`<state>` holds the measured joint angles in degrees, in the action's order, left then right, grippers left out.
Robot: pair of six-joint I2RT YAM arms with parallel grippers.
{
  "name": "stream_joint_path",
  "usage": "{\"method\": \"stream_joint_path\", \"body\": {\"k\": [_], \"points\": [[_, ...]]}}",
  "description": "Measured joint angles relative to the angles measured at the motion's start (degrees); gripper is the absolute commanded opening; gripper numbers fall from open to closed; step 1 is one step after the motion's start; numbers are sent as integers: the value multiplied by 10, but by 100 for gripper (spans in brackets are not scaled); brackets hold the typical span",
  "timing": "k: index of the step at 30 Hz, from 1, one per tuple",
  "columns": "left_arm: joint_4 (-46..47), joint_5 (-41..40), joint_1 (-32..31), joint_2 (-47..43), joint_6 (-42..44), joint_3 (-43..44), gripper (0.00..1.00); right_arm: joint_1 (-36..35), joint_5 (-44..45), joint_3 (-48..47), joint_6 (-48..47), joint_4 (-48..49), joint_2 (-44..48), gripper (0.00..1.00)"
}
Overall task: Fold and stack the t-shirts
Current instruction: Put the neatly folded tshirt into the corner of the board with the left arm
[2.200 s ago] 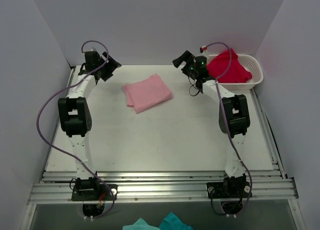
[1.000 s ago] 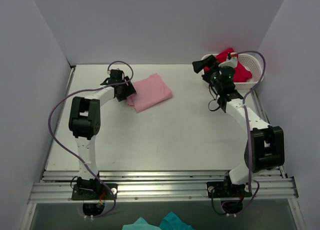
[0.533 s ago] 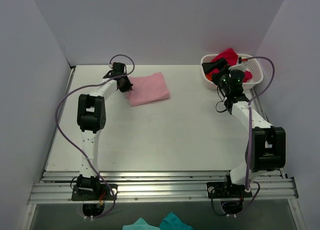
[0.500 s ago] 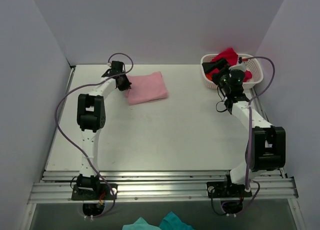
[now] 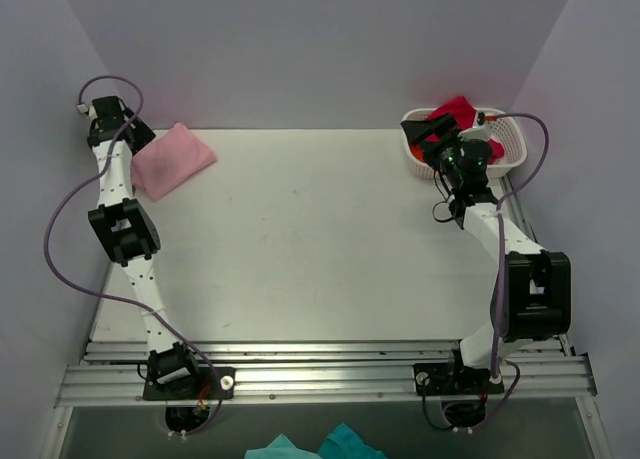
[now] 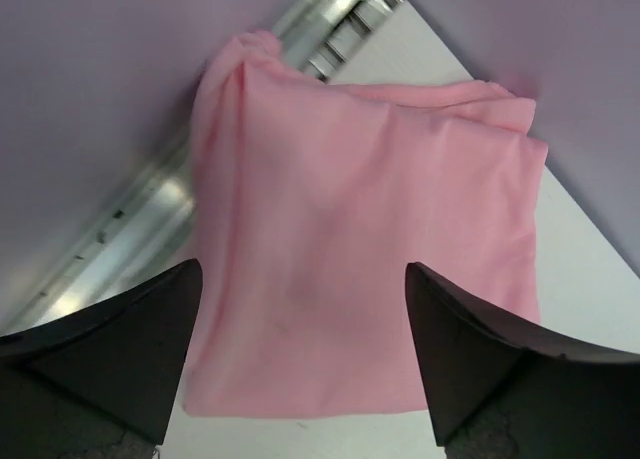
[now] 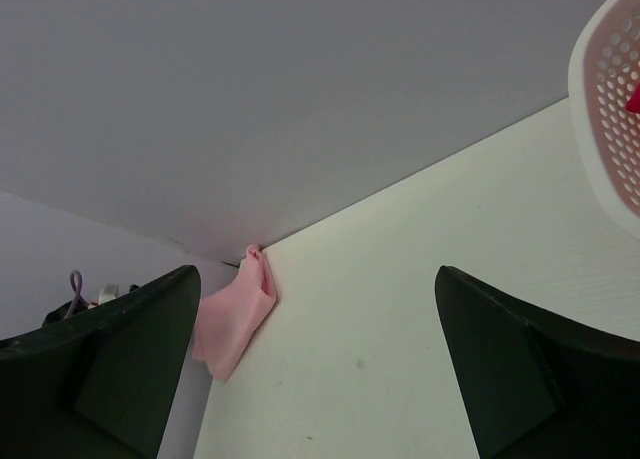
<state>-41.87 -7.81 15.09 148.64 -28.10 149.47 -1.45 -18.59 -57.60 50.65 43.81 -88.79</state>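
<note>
- The pink t-shirt (image 5: pixel 172 157) is a soft, matt cotton pad folded into a rough rectangle. It lies flat on the far left corner of the bench (image 5: pixel 320 249), and its left edge reaches the aluminium rail (image 6: pixel 130 229) under the wall
- From the left wrist I see faint creases across it and a bunched, rounded corner at the far end
- The left pincer (image 6: pixel 300 269) stands wide, with its dark wedge-shaped fingers (image 6: pixel 120 359) on either side of the shirt's near edge; I cannot tell whether they touch the cloth
- The red t-shirt (image 5: pixel 455 114) sits crumpled and heaped in the white plastic lattice basket (image 5: pixel 510 151) at the far right corner, and it pokes above the rim
- The right pincer (image 5: pixel 420 129) hangs at the basket's left rim, spread wide with nothing between its fingers (image 7: pixel 120 359); its camera looks across the smooth white bench to the pink shirt
- Half a second ago the pink shirt lay left of centre at the back of the bench; now it is against the left wall, well apart from the basket
- The left arm has swung out to the left with it, while the right arm has barely shifted
</note>
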Motion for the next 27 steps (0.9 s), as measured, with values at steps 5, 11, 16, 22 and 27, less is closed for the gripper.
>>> {"method": "stream_joint_path", "body": {"k": [5, 11, 16, 22, 27], "points": [[5, 9, 38, -27, -2, -27, 94, 0, -16, 0, 12, 22, -10, 100], [8, 7, 16, -108, -11, -87, 94, 0, -27, 9, 20, 33, -19, 100], [49, -16, -12, -284, -8, -217, 94, 0, -28, 9, 19, 33, -20, 100], [128, -87, -136, -478, 36, -328, 94, -2, -12, 9, -9, -5, -12, 100], [173, -136, -286, -571, 70, -451, 94, -22, 17, -16, -59, -88, 2, 100]]}}
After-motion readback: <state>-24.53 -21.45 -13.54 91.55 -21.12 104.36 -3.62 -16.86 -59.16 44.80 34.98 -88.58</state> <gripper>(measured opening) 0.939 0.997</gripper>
